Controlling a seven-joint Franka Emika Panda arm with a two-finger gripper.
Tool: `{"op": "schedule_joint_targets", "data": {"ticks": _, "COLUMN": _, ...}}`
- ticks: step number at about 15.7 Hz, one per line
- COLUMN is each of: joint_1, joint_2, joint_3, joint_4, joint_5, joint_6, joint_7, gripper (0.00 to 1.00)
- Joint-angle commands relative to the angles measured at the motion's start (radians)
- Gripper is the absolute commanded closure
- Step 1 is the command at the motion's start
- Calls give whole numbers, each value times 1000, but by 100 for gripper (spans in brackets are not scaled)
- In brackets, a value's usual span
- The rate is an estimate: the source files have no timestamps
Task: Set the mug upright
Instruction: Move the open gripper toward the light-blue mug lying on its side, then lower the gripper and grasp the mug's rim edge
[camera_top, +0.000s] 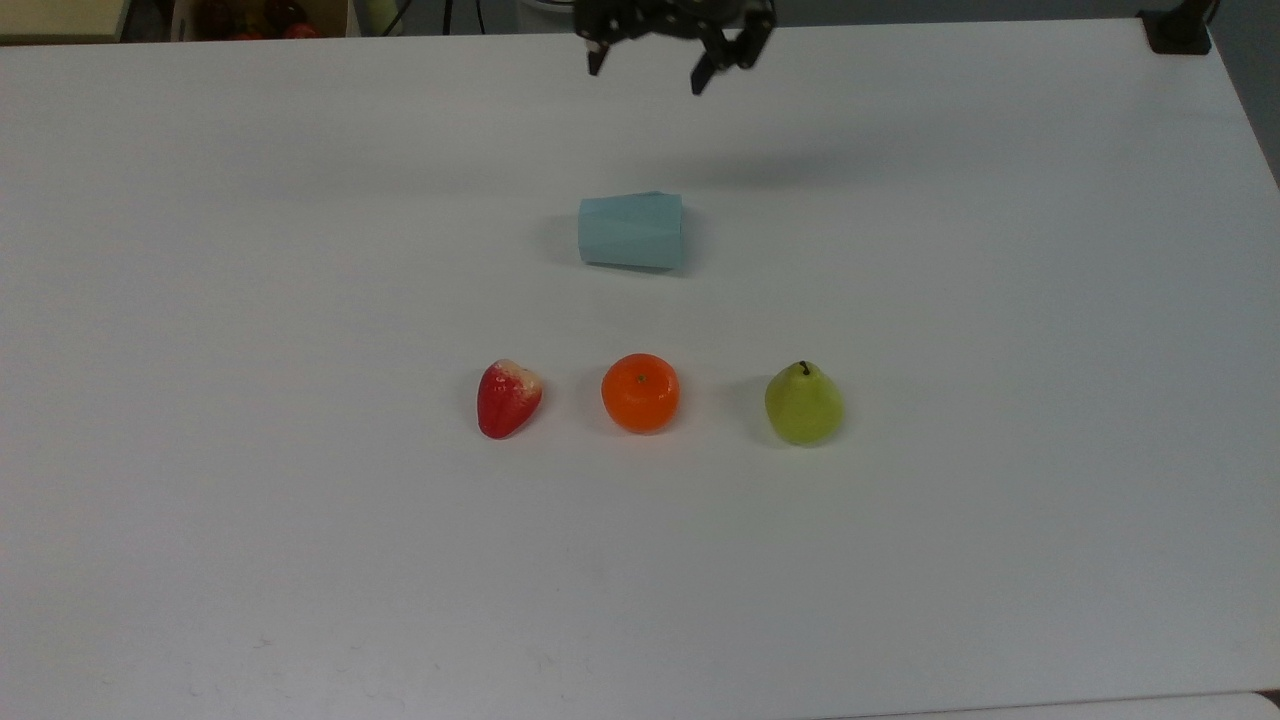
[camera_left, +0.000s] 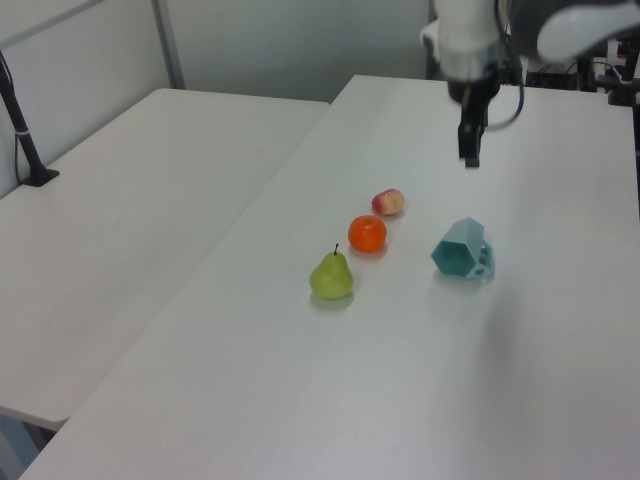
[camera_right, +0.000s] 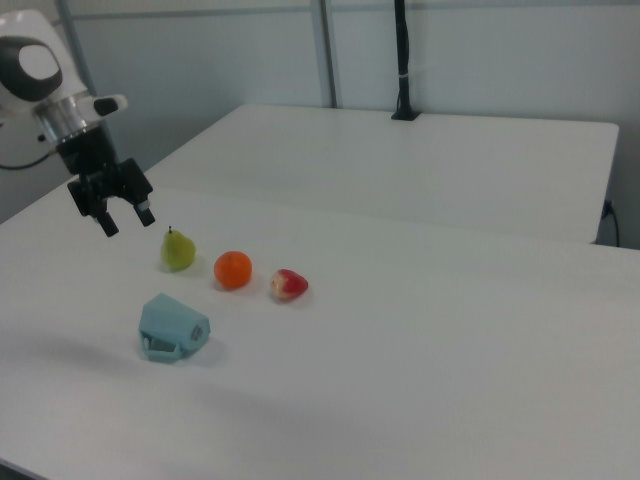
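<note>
White table with four things on it

We see the white table (camera_top: 1000, 300) carrying the pale blue mug (camera_top: 631, 231) on its side, and a strawberry (camera_top: 508, 398), orange (camera_top: 640, 392) and pear (camera_top: 803, 404) in a row.

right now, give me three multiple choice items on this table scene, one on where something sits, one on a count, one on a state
1. In the top view, which fruit lies between the other two?
A. the strawberry
B. the orange
C. the pear

2. How many fruits lie on the table?
A. two
B. three
C. five

3. How is the mug?
A. on its side
B. upright
C. held in the gripper

Key:
1 B: the orange lies between the strawberry and the pear.
2 B: those three are on the table.
3 A: the mug lies on its side, apart from the open gripper above the table.
</note>
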Motion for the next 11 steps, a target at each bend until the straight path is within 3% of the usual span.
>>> {"op": "schedule_joint_targets", "data": {"ticks": 1, "joint_1": 103, "joint_2": 114, "joint_3": -8, "joint_4": 11, "joint_5": -116, "joint_6": -24, "joint_7": 168, "gripper": 0}}
{"op": "schedule_joint_targets", "data": {"ticks": 7, "joint_1": 181, "joint_2": 286, "joint_3": -8, "joint_4": 13, "joint_5": -254, "joint_6": -20, "joint_7": 349, "gripper": 0}}
{"op": "schedule_joint_targets", "data": {"ticks": 11, "joint_1": 189, "joint_2": 380, "joint_3": -11, "joint_4": 11, "joint_5": -361, "joint_6": -30, "joint_7": 458, "gripper": 0}}
